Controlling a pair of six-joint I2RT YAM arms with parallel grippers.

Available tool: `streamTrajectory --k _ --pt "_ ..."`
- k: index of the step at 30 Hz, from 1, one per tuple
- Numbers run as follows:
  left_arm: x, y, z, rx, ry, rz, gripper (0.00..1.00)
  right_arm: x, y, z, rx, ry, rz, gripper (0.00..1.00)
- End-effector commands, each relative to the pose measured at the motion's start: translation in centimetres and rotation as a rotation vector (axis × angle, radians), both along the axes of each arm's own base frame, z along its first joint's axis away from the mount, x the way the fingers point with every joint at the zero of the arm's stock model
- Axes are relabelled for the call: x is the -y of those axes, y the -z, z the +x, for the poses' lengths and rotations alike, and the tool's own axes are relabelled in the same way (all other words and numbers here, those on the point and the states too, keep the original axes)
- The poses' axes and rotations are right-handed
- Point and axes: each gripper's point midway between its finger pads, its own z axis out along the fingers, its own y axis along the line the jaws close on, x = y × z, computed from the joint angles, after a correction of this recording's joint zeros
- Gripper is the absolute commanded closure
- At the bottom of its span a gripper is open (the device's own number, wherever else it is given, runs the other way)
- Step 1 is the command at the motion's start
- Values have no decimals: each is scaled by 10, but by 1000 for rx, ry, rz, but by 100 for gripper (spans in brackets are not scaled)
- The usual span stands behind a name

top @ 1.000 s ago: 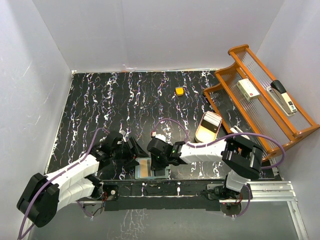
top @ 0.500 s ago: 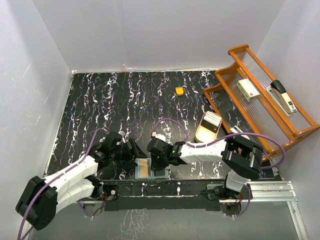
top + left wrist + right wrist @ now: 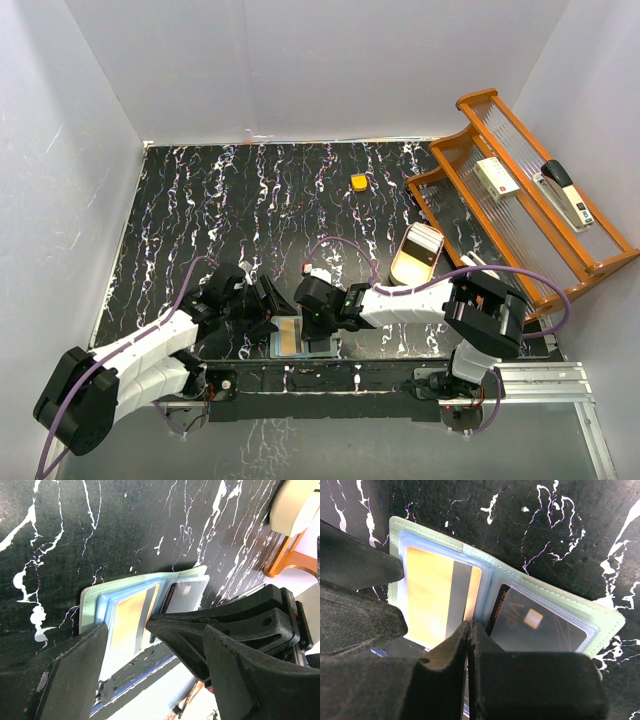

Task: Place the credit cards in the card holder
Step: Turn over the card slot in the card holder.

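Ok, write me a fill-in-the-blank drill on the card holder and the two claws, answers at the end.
1. The card holder shows ___ cards in its pockets.
2. The striped card is mostly ___ in colour.
3. The right claw, over the holder's fold, is ___.
4. The left claw, at the holder's edge, is ___.
Missing words: two; yellow; shut; open.

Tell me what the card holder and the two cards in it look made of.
The card holder has a matte pale green cover, probably faux leather or soft vinyl. Its inner sleeves look like clear glossy plastic, going by the glare. The yellow card looks like glossy plastic with a dark stripe across it. The dark card looks like smooth plastic with a faint sheen.
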Motion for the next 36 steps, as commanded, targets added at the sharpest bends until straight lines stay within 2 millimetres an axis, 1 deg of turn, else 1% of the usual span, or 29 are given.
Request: streamTrajectory --k 1,6,12,18,22,25,32,36 --pt "1 1 -3 -12 15 -15 25 27 40 0 22 12 -135 100" --pt "5 -3 -3 -11 23 -37 24 27 41 0 19 13 -132 100" --pt "15 -19 1 9 24 -107 24 26 42 0 21 10 -130 100" --pt "23 -27 0 -2 12 -200 24 27 42 0 30 12 -117 100" --pt "25 -33 0 4 6 -228 24 25 40 1 38 11 -103 99" --pt "26 -40 1 8 2 -245 24 22 37 5 61 11 -86 98" --pt "31 -57 2 25 -24 -312 23 15 24 21 170 22 -7 97" --pt "32 -57 2 25 -30 -315 23 12 15 28 206 35 14 93"
